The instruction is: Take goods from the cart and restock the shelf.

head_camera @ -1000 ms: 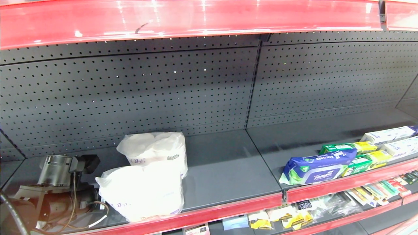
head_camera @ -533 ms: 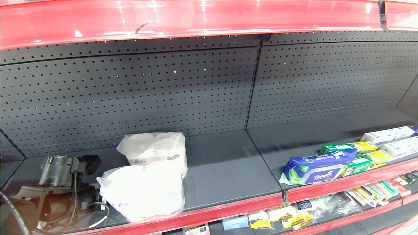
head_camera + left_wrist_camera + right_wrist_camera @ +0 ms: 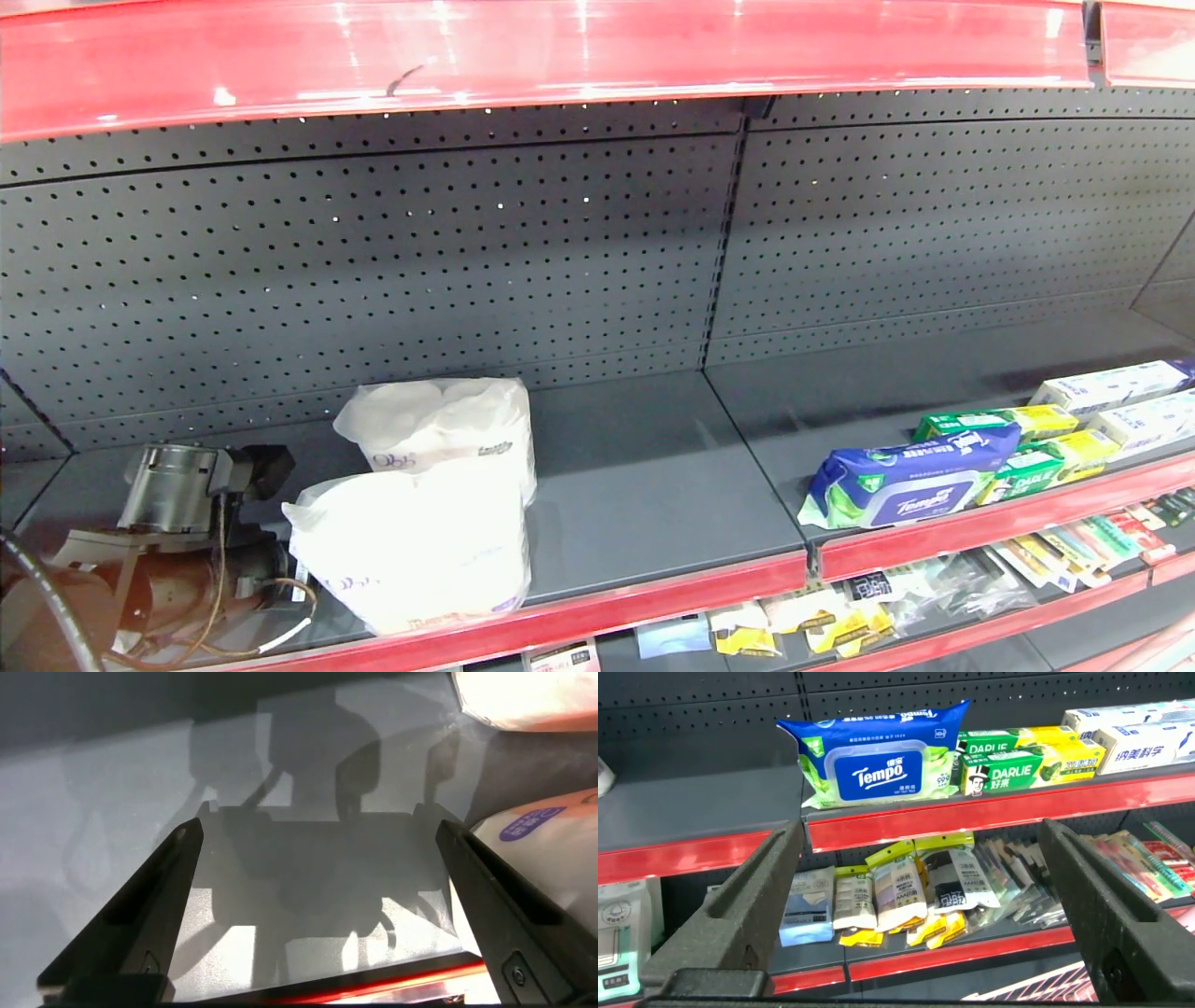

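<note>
Two white packs of toilet rolls stand on the grey shelf [image 3: 653, 504], a front pack [image 3: 411, 551] by the red lip and a back pack [image 3: 439, 429] behind it. My left arm's wrist [image 3: 177, 485] is held above the shelf just left of the front pack. My left gripper [image 3: 320, 835] is open over bare shelf with nothing between its fingers. The front pack [image 3: 551, 859] lies just outside one finger [image 3: 486, 896]. My right gripper [image 3: 922, 831] is open and holds nothing, in front of the shelf where a blue wet-wipes pack [image 3: 873, 761] lies.
Green and yellow toothpaste boxes [image 3: 1018, 448] and white boxes [image 3: 1111, 387] lie right of the wipes [image 3: 906, 476]. Small hanging packets [image 3: 906, 896] fill the shelf below. A perforated back wall [image 3: 467, 252] and a red shelf edge [image 3: 560, 47] overhead bound the space.
My left arm has edged a little to the right, and the front toilet-roll pack has shifted slightly right with it. All else is still.
</note>
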Controlling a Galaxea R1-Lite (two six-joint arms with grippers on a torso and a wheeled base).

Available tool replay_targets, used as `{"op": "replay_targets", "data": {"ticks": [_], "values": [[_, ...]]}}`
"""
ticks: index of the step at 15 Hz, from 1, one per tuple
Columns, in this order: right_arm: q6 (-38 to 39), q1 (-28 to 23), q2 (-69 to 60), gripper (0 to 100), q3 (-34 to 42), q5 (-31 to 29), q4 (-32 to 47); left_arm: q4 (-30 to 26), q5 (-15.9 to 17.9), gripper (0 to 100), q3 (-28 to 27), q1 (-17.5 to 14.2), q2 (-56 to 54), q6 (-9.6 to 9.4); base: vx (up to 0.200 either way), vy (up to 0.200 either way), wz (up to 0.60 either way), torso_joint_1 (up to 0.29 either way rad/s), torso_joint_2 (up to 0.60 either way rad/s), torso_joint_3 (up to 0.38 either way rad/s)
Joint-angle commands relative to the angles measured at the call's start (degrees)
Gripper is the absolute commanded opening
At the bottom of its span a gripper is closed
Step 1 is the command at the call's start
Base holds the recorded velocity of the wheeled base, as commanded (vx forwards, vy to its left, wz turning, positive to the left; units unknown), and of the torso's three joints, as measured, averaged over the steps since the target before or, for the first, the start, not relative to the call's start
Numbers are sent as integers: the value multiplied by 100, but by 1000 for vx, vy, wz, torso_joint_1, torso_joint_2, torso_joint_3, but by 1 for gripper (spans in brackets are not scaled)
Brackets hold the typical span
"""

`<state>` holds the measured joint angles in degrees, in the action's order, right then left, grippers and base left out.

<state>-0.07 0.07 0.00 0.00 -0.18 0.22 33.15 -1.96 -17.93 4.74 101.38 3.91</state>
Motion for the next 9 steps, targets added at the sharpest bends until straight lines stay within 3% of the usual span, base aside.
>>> {"op": "replay_targets", "data": {"ticks": [1, 9], "values": [[-1, 1, 9, 100, 0, 1, 4, -1, -6, 100, 0, 9, 14, 4, 0, 0, 0, 0, 0, 0], [-1, 1, 9, 100, 0, 1, 4, 333, -32, 100, 71, 9, 14, -5, 0, 0, 0, 0, 0, 0]]}}
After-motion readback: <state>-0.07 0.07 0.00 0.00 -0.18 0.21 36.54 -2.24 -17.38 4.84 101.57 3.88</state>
